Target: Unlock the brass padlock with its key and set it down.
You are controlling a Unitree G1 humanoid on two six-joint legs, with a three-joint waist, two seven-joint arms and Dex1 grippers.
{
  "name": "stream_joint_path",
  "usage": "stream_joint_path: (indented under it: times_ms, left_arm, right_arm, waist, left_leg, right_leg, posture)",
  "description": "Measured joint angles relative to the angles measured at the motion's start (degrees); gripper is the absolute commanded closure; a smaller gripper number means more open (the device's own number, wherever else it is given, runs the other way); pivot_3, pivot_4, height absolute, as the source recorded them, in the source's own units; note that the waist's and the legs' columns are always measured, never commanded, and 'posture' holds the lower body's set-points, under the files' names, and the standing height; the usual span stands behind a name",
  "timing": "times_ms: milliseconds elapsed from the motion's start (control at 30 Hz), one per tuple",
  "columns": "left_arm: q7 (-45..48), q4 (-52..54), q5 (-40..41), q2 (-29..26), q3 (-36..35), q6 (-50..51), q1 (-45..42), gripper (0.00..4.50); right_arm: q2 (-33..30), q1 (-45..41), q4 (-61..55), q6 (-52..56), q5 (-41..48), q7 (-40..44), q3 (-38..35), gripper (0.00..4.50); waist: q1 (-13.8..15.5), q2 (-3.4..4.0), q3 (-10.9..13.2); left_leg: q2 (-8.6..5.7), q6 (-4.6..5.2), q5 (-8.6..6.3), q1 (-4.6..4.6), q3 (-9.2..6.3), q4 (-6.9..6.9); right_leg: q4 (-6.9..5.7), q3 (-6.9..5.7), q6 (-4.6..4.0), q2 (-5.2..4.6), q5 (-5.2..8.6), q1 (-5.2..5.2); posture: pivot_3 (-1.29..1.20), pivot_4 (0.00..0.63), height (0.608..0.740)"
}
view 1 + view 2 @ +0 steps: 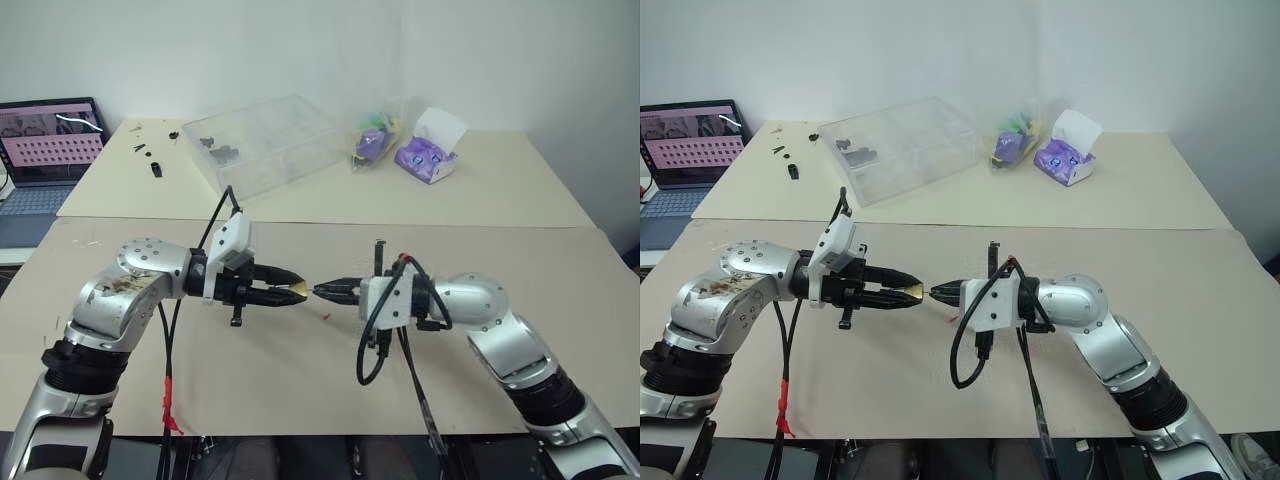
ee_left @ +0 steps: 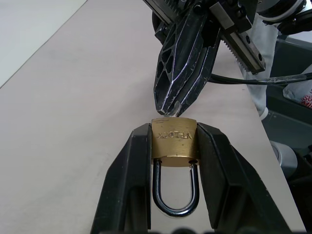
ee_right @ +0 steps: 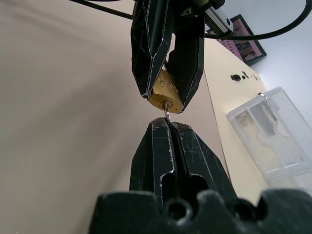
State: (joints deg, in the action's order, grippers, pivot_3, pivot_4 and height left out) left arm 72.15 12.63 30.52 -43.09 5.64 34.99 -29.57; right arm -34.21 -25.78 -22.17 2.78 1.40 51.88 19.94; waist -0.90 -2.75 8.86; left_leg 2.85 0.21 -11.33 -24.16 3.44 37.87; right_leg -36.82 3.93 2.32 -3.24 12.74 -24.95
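Above the tan table (image 1: 1200,300), the left gripper (image 1: 908,296) and the right gripper (image 1: 940,292) point tip to tip. The left grips the brass padlock (image 1: 914,293) between its 2 fingers; the right's fingers are closed together, their tips right at the padlock's end.

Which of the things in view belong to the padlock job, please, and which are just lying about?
In use:
- padlock, clamped in the left gripper
- key, pinched in the right gripper, tip in the keyhole

Lying about:
- clear box
- laptop
- purple tissue pack
- bag
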Motion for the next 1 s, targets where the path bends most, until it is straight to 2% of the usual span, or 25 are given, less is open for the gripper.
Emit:
stream_joint_path:
  times_ms: [167,333,367,400,500,567,833,1000]
  left_arm:
    - [-0.13,0.04,0.07,0.0,0.0,0.0,0.16,3.66]
    - [-0.85,0.04,0.06,0.0,-0.04,0.0,0.16,3.66]
    - [-1.13,0.04,0.06,0.0,-0.08,0.0,0.16,3.66]
    - [-1.32,0.04,0.06,0.0,-0.08,0.0,0.16,3.66]
    - [-1.42,0.04,0.06,-0.01,-0.08,0.0,0.16,3.66]
    - [-1.47,0.03,0.07,-0.03,-0.08,0.01,0.16,3.66]
    - [-1.78,0.04,0.38,-0.1,-0.26,0.02,0.11,3.66]
    - [-1.89,0.04,0.38,-0.14,-0.3,0.05,0.11,3.66]
  right_arm:
    - [0.02,-0.01,-0.39,-0.97,-2.06,0.0,0.07,4.42]
    - [0.5,-0.01,-0.47,-3.89,-4.4,-0.59,0.18,3.03]
    - [0.67,0.0,-0.46,-4.5,-5.27,-0.88,0.37,2.63]
    - [0.78,0.0,-0.46,-5.9,-6.64,-1.57,0.65,2.01]
    - [0.81,0.0,-0.03,-10.38,-9.91,-2.72,1.31,2.01]
    - [0.5,-0.24,2.04,-17.24,-14.04,-5.72,1.4,2.01]
    - [0.19,-2.79,10.99,-41.03,-35.44,-25.23,1.09,2.01]
    - [1.69,-3.01,12.94,-44.64,-40.73,-30.29,1.11,2.01]
  waist:
    - [0.0,0.0,0.0]
    - [-0.02,0.0,0.0]
    - [-0.01,0.0,0.0]
    - [0.0,0.0,0.0]
    - [0.02,0.0,0.0]
    - [0.0,0.0,0.0]
    - [-0.11,0.0,0.0]
    - [-0.13,0.0,0.0]
  left_leg:
    - [0.0,0.0,0.0,-0.01,0.0,0.0]
    - [0.0,0.0,0.0,-0.01,0.01,0.0]
    - [0.0,0.0,0.0,-0.01,0.01,0.0]
    - [0.0,0.0,0.0,-0.01,0.01,0.0]
    - [-0.01,0.0,0.0,-0.01,0.01,0.0]
    - [-0.01,0.0,0.0,-0.01,0.02,0.0]
    - [-0.01,-0.01,0.0,-0.03,0.03,0.0]
    - [-0.01,-0.01,0.0,-0.03,0.03,0.0]
  right_leg:
    - [0.01,0.0,0.04,0.0,0.02,-0.01]
    - [0.0,0.0,0.05,0.0,0.03,-0.02]
    - [0.0,0.0,0.05,0.0,0.03,-0.02]
    - [0.0,0.0,0.05,0.0,0.03,-0.02]
    - [0.01,0.0,0.06,0.0,0.03,-0.02]
    - [0.01,0.0,0.09,0.0,0.05,-0.02]
    - [-0.02,0.01,0.06,-0.01,0.07,-0.08]
    - [-0.02,0.02,-0.02,0.0,0.01,-0.07]
  posture:
    - [0.0,0.15,0.74]
    - [0.0,0.15,0.74]
    - [0.0,0.15,0.74]
    - [0.0,0.15,0.74]
    - [0.0,0.15,0.74]
    - [0.0,0.15,0.74]
    - [0.0,0.15,0.74]
    - [0.0,0.15,0.74]
